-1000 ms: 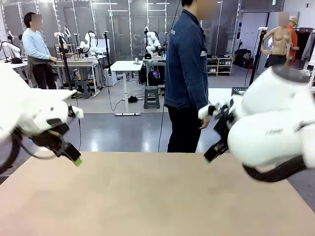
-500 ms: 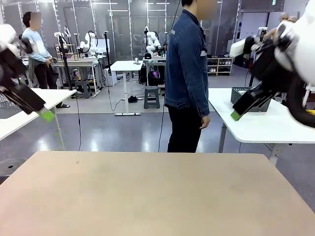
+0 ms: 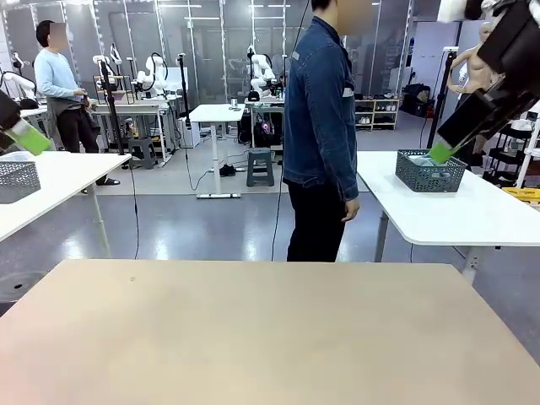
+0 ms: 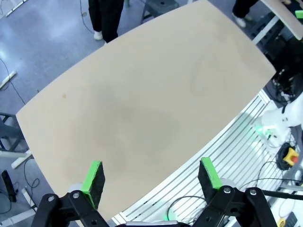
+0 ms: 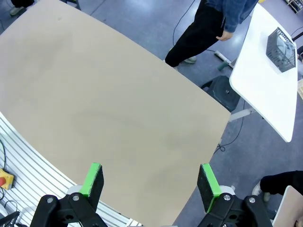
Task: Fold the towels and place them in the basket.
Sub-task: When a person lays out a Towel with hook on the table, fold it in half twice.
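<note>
The towels seem to be in the basket at the right. A dark grey lattice basket (image 3: 430, 171) stands on a white side table at the right, beyond my work table, and it appears again in the right wrist view (image 5: 284, 48) with something pale inside. My left gripper (image 4: 151, 172) is open, high above the bare tan table (image 4: 142, 104); in the front view its green tip (image 3: 27, 137) pokes in at the left edge. My right gripper (image 5: 149, 175) is open too, high over the table (image 5: 109, 109); its tip (image 3: 441, 153) hangs at the upper right. Neither holds anything.
A person in a denim jacket (image 3: 319, 118) stands at the table's far edge, hands down. Another grey mesh basket (image 3: 17, 180) sits on a white table at the left. White side table (image 3: 456, 215) lies right of my table.
Both arms have lifted from just above the table's far edge, up and outward to the picture's upper corners. Their jaws stayed open.
</note>
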